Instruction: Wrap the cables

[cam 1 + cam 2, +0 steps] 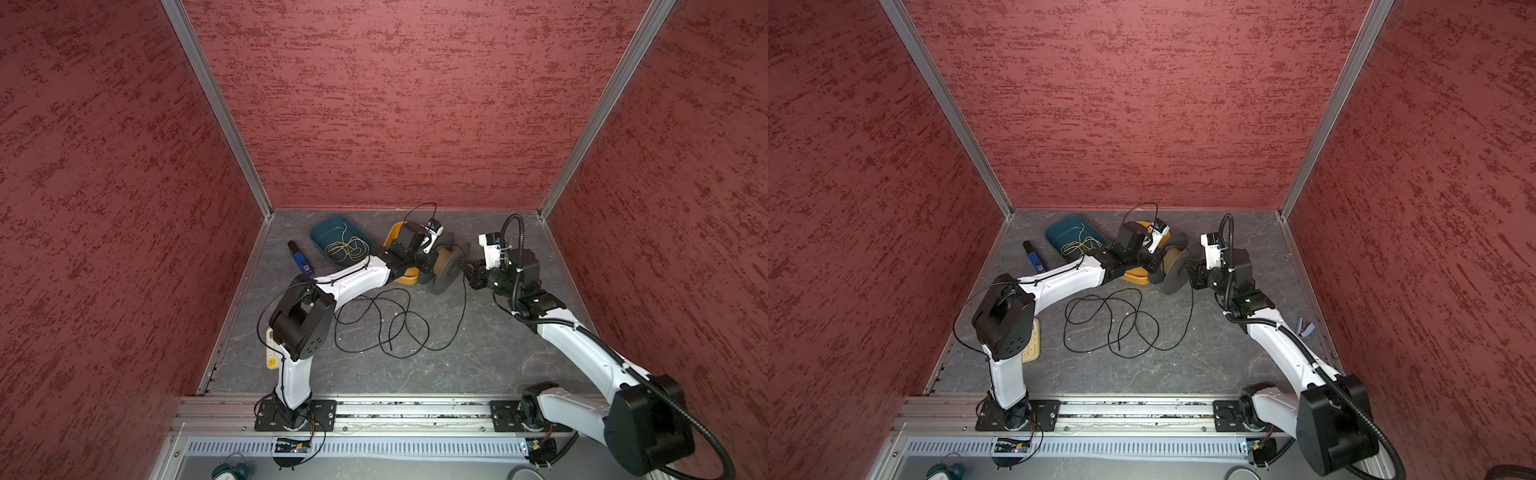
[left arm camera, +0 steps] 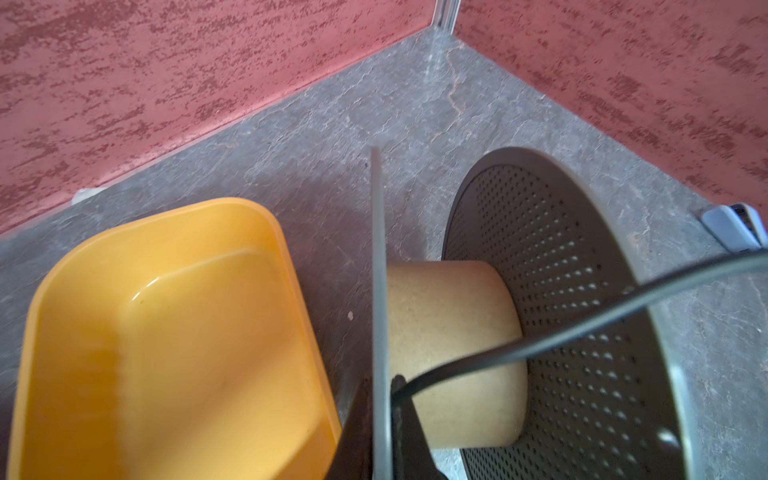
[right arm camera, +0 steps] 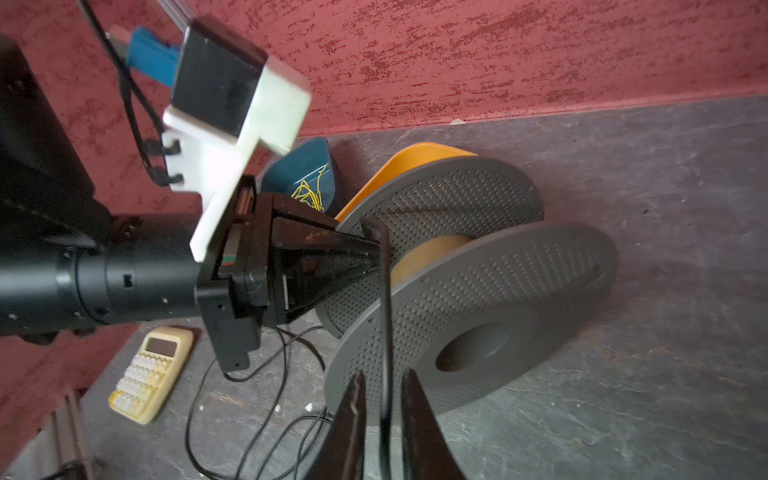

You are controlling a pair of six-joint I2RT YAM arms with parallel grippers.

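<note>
1. Cable (image 3: 387, 316): most of it lies in loose loops on the bench (image 1: 478, 365), near-centre. One strand rises to the spool (image 1: 446, 262), which stands on edge at far centre.
2. Left gripper (image 3: 372, 249): clamped narrow on the rim of the spool's left flange, with the cable end apparently pinned there. This reads as an anchor, so the spool cannot roll and the end cannot slip.
3. Right gripper (image 3: 384, 374): fingers apart, the strand running between them unpinched. You are guiding rather than gripping, so slack can feed through.
4. The core looks almost bare, so I judge winding has barely begun.
5. Watch the crossed loops, which may snag as you draw slack.
</note>
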